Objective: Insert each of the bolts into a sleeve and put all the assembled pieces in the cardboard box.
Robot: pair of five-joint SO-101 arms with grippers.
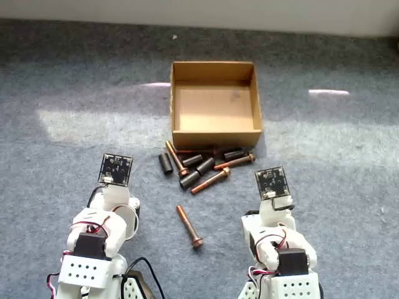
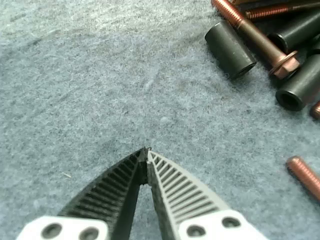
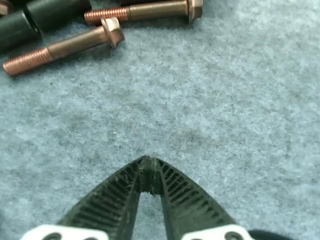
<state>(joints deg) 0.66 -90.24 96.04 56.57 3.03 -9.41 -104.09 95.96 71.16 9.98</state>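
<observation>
The cardboard box (image 1: 215, 137) sits open-topped. Right up against its front side there's a jumble of copper bolts (image 1: 210, 180) and black sleeves (image 1: 165, 163), all lying loose, plus one stray bolt (image 1: 188, 226) farther out from the box. The left gripper (image 2: 147, 152) and right gripper (image 3: 148, 161) both hang over the grey carpet (image 1: 62, 93) beyond that pile from the box, tips pinched together, gripping nothing.

Looks past the left gripper (image 2: 147, 156), tips pressed together, onto grey carpet (image 2: 90, 75). Well clear of the gripper, finds a black sleeve (image 2: 231, 49) on its side, a flanged copper bolt (image 2: 256, 36) alongside it on the side away from the gripper, and a second sleeve (image 2: 299, 85) just past the bolt's head. Nearer the gripper, catches a threaded bolt end (image 2: 306, 176), apart from the rest.
</observation>
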